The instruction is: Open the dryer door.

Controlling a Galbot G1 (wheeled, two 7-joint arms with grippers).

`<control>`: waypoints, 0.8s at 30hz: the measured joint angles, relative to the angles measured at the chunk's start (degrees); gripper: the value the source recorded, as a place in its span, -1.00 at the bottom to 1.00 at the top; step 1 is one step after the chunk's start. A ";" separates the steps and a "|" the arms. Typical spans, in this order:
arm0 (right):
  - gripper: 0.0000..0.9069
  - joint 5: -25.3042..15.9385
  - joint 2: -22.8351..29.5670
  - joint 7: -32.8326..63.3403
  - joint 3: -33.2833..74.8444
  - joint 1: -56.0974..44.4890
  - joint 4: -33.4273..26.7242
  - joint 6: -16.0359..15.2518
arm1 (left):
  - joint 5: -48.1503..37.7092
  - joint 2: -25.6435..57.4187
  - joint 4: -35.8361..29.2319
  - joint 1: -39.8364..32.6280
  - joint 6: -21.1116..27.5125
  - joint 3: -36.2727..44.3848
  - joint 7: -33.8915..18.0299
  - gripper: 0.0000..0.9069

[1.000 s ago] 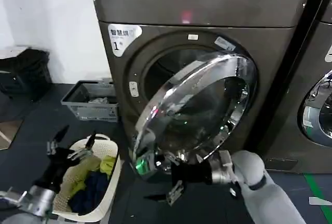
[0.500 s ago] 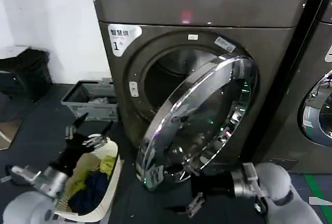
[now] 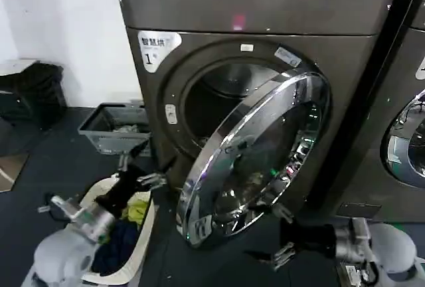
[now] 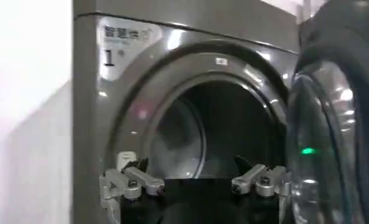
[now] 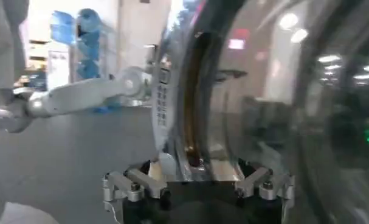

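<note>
The dryer door (image 3: 255, 157) hangs half open, just above the right claw (image 3: 284, 237), whose fingers are spread and empty. The left claw (image 3: 141, 171), also spread, sits beside the door's free edge.

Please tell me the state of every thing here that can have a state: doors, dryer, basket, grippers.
Large chrome-rimmed round dryer door: swung partly open.
Dark grey metallic dryer: drum opening exposed, small pink reflection on its front.
White laundry basket: holding clothes.
Neighbouring machine's chrome-rimmed door: shut.
Left gripper: jaws open, empty.
Right gripper: jaws open, below the door's edge.
</note>
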 joint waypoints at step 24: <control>1.00 2.59 2.10 11.74 30.32 -5.11 0.36 1.16 | -1.78 1.96 -1.94 -1.94 0.74 10.96 2.78 1.00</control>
